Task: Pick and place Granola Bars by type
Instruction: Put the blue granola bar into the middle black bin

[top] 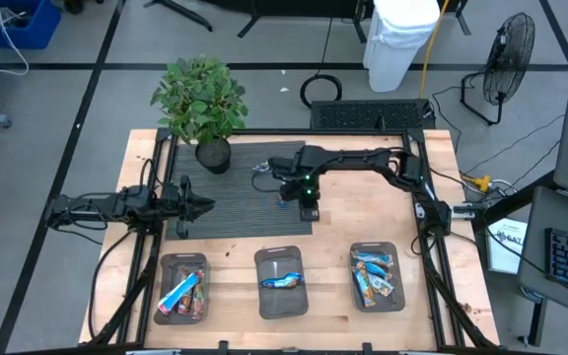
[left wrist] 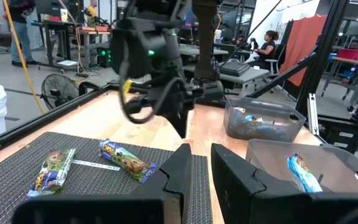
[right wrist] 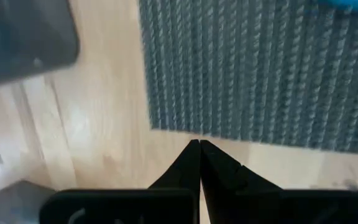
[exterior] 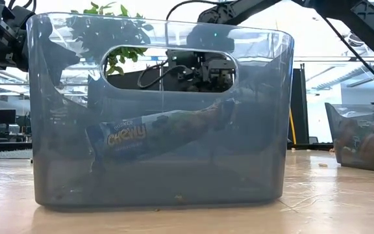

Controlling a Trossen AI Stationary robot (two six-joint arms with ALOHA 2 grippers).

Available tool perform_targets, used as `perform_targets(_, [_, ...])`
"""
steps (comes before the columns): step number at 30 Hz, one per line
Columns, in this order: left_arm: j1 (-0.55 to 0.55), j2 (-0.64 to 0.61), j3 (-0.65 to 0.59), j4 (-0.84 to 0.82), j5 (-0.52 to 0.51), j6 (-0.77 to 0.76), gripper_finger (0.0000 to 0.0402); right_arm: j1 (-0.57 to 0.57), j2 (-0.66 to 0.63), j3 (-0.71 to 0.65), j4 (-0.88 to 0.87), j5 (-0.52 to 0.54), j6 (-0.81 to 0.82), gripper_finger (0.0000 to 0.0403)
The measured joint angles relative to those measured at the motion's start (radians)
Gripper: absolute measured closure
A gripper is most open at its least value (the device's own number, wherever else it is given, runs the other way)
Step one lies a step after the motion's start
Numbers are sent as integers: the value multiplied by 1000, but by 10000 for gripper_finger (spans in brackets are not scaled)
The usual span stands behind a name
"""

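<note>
Right claw (top: 309, 211), shut and empty, hovers at the mat (top: 235, 192) edge; bins (top: 281, 283) hold bars, two bars (left wrist: 127, 160) remain.

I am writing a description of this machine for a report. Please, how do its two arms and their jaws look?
Both arms are dark, nearly black, built from slim tube-like links with bulkier joints. Black cables loop along the left arm and the right arm. A small green light glows on the right arm's wrist. The left gripper has flat, blocky black jaws; the right gripper tapers to sharp wedge-shaped tips.
</note>
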Motion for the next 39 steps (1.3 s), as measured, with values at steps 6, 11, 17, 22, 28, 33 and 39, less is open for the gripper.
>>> perform_targets(6, [0, 0, 0, 0, 0, 0, 334, -25, -52, -42, -2, 198, -70, 403])
perform_targets(11, [0, 0, 0, 0, 0, 0, 334, -113, -91, -42, 147, 426, -107, 403])
perform_targets(17, [0, 0, 0, 0, 0, 0, 334, -188, -100, -42, 375, 628, -452, 361])
perform_targets(22, [0, 0, 0, 0, 0, 0, 334, -205, -84, -41, 517, 596, -476, 281])
perform_targets(28, [0, 0, 0, 0, 0, 0, 334, -165, -83, -78, 401, 432, -346, 210])
perform_targets(33, [0, 0, 0, 0, 0, 0, 334, -97, -88, -148, 450, 407, -389, 196])
perform_targets(39, [0, 0, 0, 0, 0, 0, 334, -62, -70, -217, 534, 449, -413, 205])
